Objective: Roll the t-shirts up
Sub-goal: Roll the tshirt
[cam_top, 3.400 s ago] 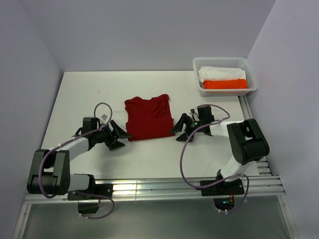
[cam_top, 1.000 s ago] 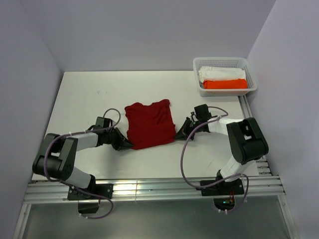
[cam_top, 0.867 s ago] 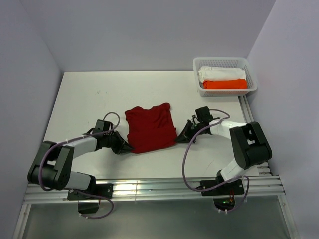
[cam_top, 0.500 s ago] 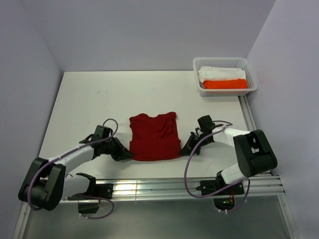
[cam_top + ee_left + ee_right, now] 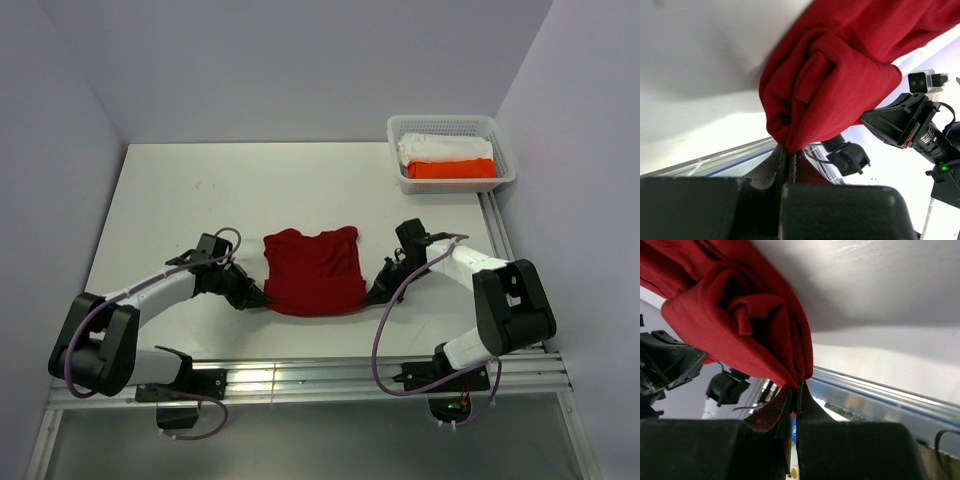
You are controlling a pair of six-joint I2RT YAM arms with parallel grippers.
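- A white table [image 5: 180, 190] sits between pale walls [image 5: 300, 70].
- The red t-shirt [image 5: 313, 270] lies near its front edge.
- The left gripper [image 5: 255, 297] and right gripper [image 5: 374, 293] are closed on its near corners.
- Only the wrist cameras show the cloth bunched there.

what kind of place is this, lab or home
Probably a robot test bench in a lab: a white table boxed in by blank walls, a left arm and right arm bolted to a metal rail at its near edge, a red t-shirt and a basket of folded clothes.
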